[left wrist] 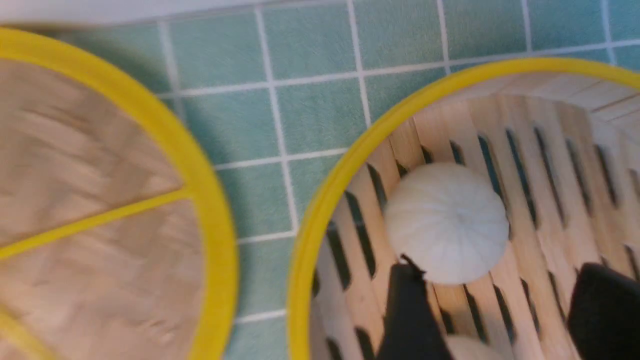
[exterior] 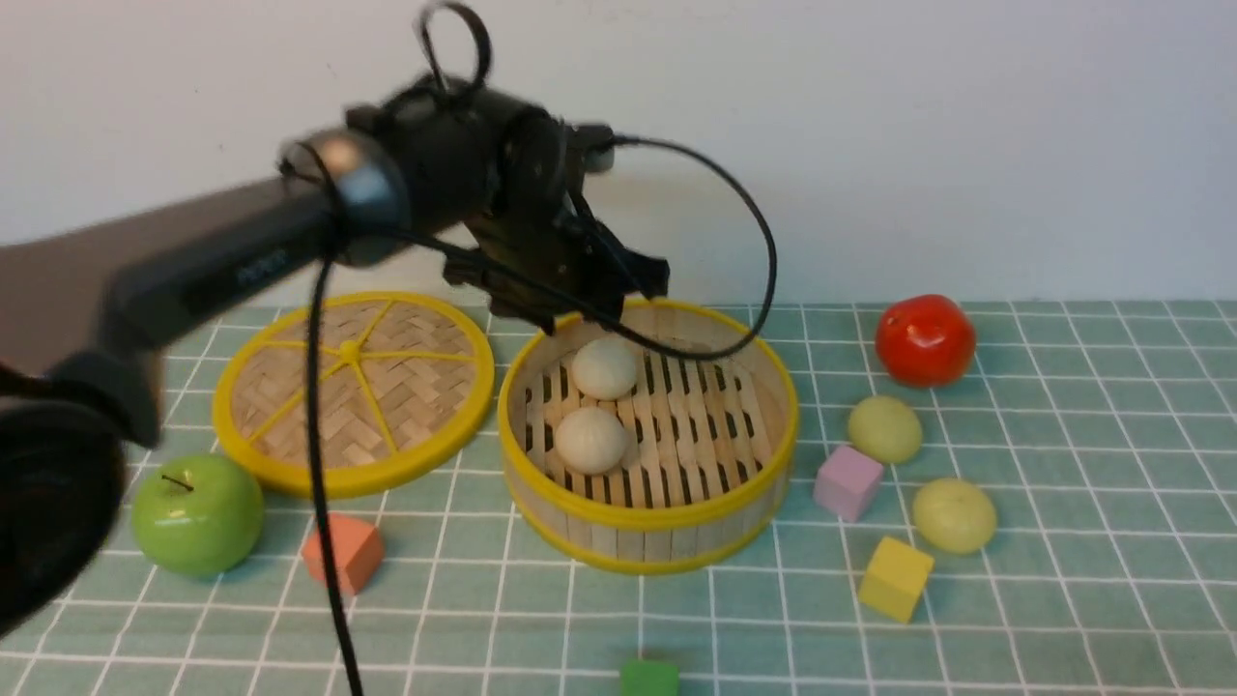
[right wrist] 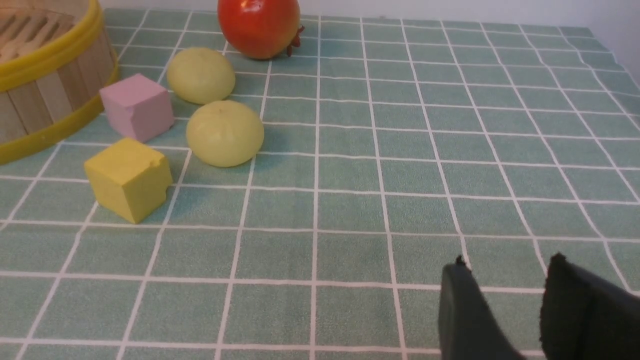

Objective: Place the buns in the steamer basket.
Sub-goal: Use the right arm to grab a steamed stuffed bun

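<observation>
Left pincer (left wrist: 500, 280): held over the far left part of the steamer basket (exterior: 647, 522); its jaws are spread wide and nothing is gripped between them.
Right pincer (right wrist: 507, 270): seen only in the right wrist view, low over bare table (exterior: 1063, 599); its jaws are slightly parted and nothing is held.
Off-white buns: the far off-white bun (exterior: 605, 367) and the near off-white bun (exterior: 590, 440) are lying on the slatted floor in the basket's left half, just beside each other; contact cannot be told.
Yellow-green buns: both are left on the table right of the basket, the far yellow-green bun (exterior: 884, 428) and the near yellow-green bun (exterior: 954, 515).
Steamer basket: placed upright mid-table, uncovered.
Lid (exterior: 353, 391): laid flat just left of the basket.
Cubes: a pink cube (exterior: 848, 482) is set between the basket and the yellow-green buns, a yellow cube (exterior: 896, 578) nearer, an orange cube (exterior: 343, 552) near the lid, a green cube (exterior: 648, 677) at the near edge.
Fruit: a green apple (exterior: 197, 515) is at near left, a red fruit (exterior: 925, 339) at far right.
</observation>
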### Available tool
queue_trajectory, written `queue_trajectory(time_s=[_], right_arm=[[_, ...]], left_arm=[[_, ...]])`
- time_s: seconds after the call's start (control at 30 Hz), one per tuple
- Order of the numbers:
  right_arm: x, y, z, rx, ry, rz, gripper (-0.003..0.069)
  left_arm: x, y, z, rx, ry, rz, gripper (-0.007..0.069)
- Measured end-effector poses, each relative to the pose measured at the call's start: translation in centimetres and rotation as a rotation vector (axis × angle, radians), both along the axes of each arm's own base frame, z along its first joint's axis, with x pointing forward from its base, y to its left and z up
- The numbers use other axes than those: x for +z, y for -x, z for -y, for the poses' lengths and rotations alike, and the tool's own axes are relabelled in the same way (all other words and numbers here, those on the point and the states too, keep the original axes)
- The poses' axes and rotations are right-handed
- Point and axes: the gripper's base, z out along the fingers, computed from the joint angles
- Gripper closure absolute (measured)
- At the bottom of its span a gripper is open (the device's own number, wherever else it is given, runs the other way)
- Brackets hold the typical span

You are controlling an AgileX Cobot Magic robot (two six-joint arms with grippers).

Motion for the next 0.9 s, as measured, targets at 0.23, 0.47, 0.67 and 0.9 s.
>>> queue_trajectory(time_s=[0.23,0.47,0.67,0.9], right_arm=[[0.0,0.0,0.0,0.0,-0.001,0.0,0.0419],[0.0,0.0,0.0,0.0,-0.001,0.0,0.0419],[0.0,0.0,0.0,0.0,-0.001,0.0,0.0419],[0.0,0.0,0.0,0.0,-0.001,0.0,0.0419]], left_arm=[[16.6,10.0,-5.9,0.044,0.045,0.222,0.0216],[20.2,21.5,-11.5,0.084,0.133,0.22,0.0482],[14.6,27.5,-13.9,0.096,0.202,0.128,0.0638],[8.3,36.5,-18.3,0.075,0.348,0.351,0.0638]])
